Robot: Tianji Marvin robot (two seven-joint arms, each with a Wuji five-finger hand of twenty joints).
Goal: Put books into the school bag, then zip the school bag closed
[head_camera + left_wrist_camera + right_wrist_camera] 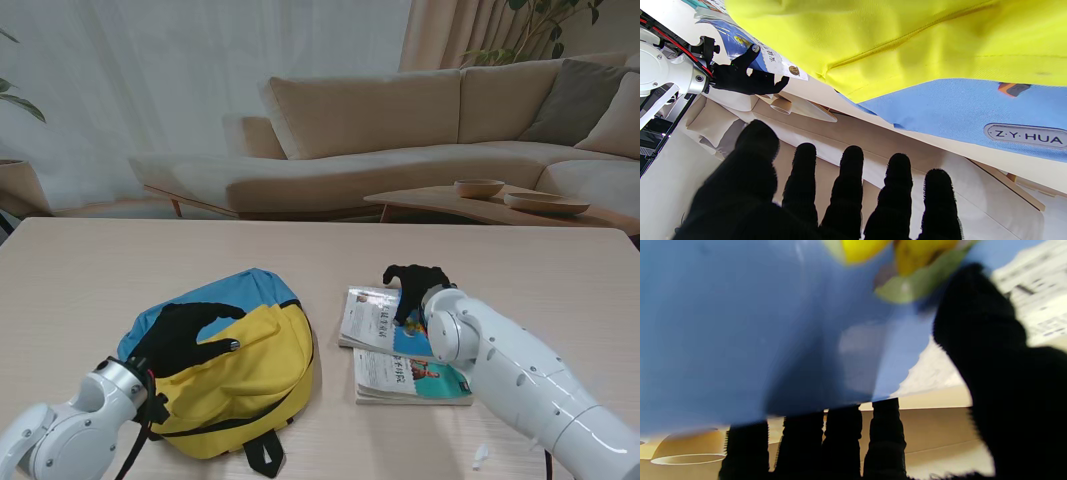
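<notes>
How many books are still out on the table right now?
2. One book lies right of the school bag, under the right hand; the other lies nearer to me, partly under the first. Any inside the bag would be hidden.

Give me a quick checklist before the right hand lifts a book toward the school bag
1. Right hand on the top book: ok, thumb over its cover, fingers behind its far edge.
2. Firm grasp on that book: cannot tell, the wrist view is blurred.
3. Second book lying underneath, may shift: not ok.
4. Left hand over the school bag: ok, fingers spread, holding nothing.
5. Bag opening unzipped: cannot tell, no gap shows in any view.
6. Both books outside the bag: ok, beside it to the right.
</notes>
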